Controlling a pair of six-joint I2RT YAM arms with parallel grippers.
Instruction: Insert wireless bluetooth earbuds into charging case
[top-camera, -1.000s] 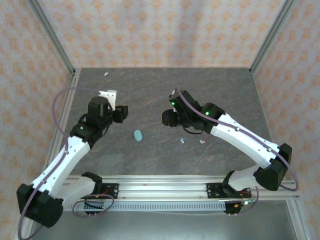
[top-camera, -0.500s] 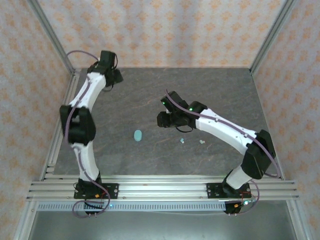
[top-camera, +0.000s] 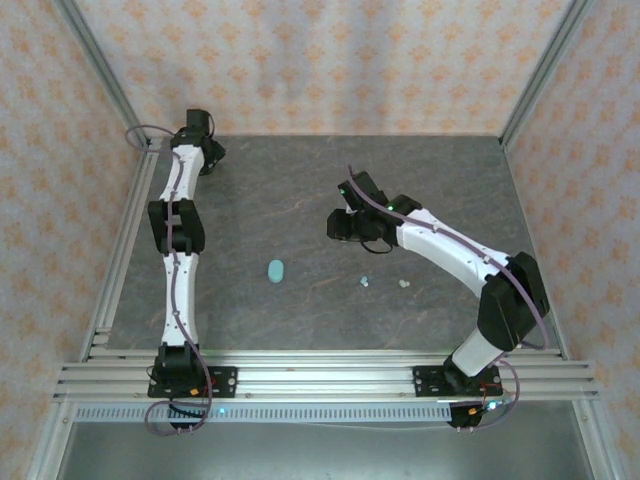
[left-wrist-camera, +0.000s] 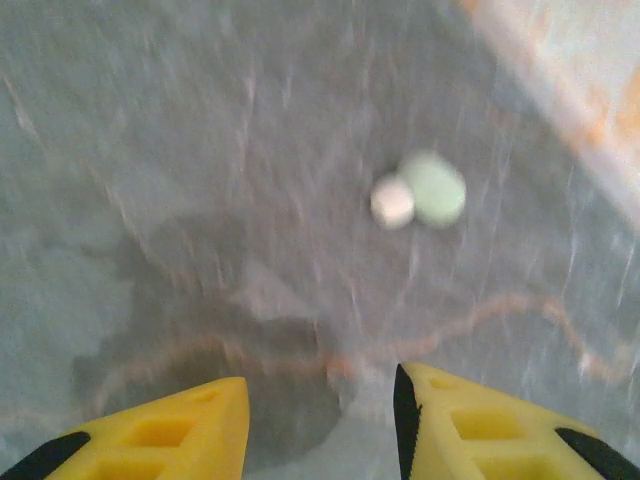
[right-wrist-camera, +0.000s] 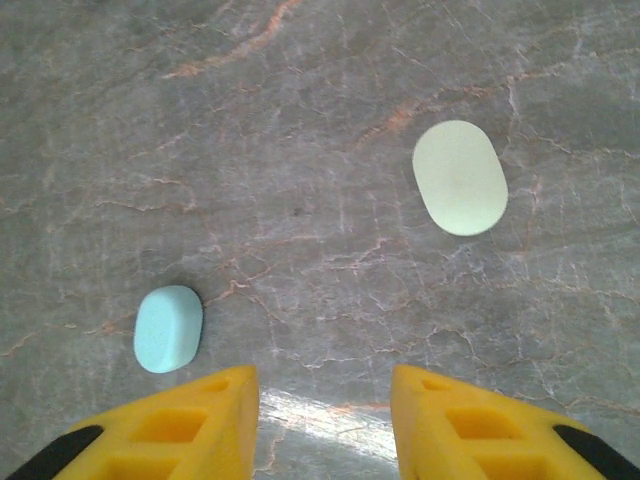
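Grey veined table (top-camera: 300, 190), blue oval case (top-camera: 276, 270) near its middle, pale green oval case (right-wrist-camera: 460, 178), tiny earbuds (top-camera: 365, 282)

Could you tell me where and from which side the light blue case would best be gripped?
The light blue case lies flat and low on the table, so come from straight above, I'd say, and pinch its two longer sides across the narrow width.

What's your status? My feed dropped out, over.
Left gripper open, empty, two earbuds just ahead. Right gripper open, empty, blue case and pale green case ahead. Nothing blocking.
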